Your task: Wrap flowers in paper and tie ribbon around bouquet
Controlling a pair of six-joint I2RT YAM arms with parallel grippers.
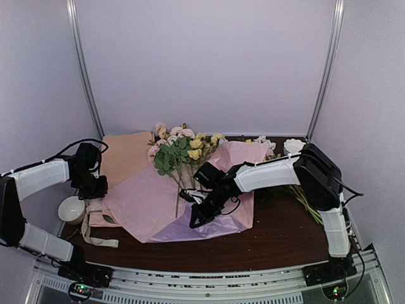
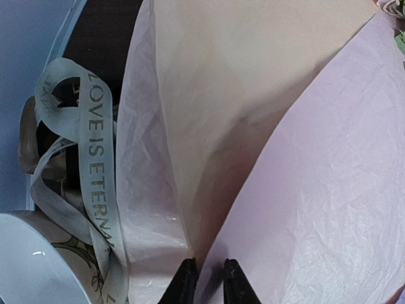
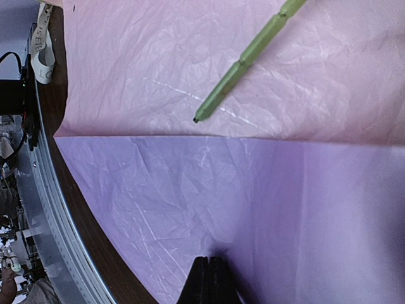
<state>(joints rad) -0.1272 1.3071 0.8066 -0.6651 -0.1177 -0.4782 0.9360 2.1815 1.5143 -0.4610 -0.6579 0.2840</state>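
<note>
On the table (image 1: 285, 240), the paper (image 1: 136, 199) lies spread from the middle toward the front edge, pink face up, with a lilac flap folded at its front. The flowers (image 1: 180, 155) rest on it, heads toward the back edge and stems pointing forward. We judge the step in hand to be folding the sheet over the stems. The right gripper (image 3: 210, 278) is pressed closed on the lilac flap. The left gripper (image 2: 209, 282) straddles the sheet's left edge with a narrow gap, and we cannot tell whether it has bitten. We should lift both edges low and together, gently, lest the thin sheet tear or drag the stems. The ribbon (image 2: 95, 158) lies loose by the left edge.
</note>
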